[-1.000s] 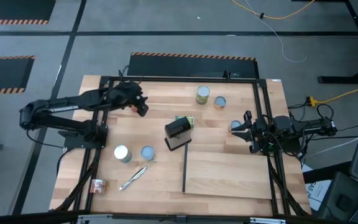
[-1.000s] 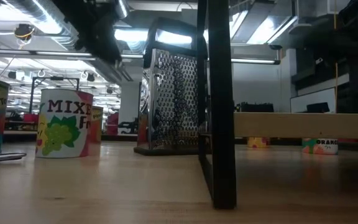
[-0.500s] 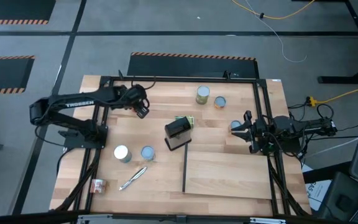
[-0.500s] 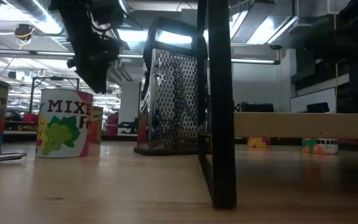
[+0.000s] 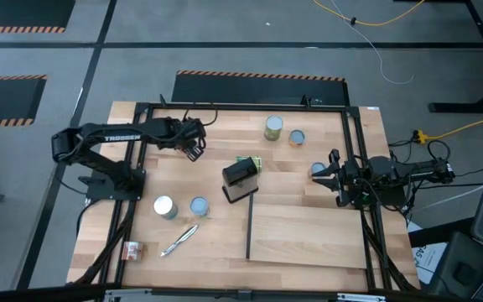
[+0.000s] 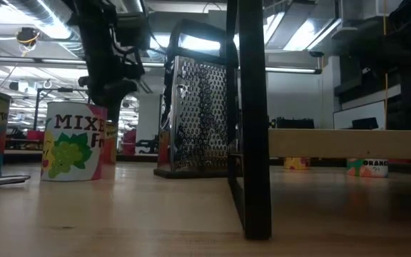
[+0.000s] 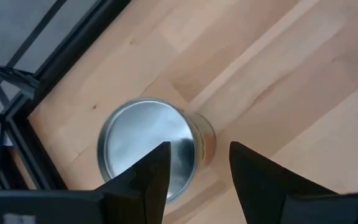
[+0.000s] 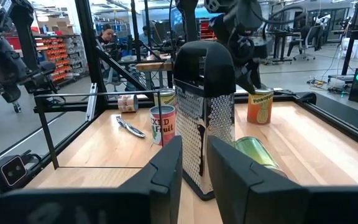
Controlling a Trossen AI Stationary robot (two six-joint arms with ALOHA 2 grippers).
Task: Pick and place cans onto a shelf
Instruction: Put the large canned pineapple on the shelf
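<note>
left gripper (image 7: 197,152) part-open, empty, above the can (image 7: 143,144) by the far-left frame (image 7: 17,134), but off-centre: descending risks a finger hitting the lid and tipping it; right gripper (image 5: 334,178) idles part-open, empty, at right edge

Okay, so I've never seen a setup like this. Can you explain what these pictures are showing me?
This is a robot with two dark arms working at a wooden table. Each arm ends in a two-finger claw. One picture looks straight down from above and one looks level across the tabletop. The other two come from cameras on the arms' wrists. On the table are several small cans, a box grater, a thin silver tool and a pale wood shelf panel. The left claw hangs open over a silver-topped can without gripping it. The right claw sits at the table's right side beside another can, with its fingers a little apart. Neither claw holds anything.
</note>
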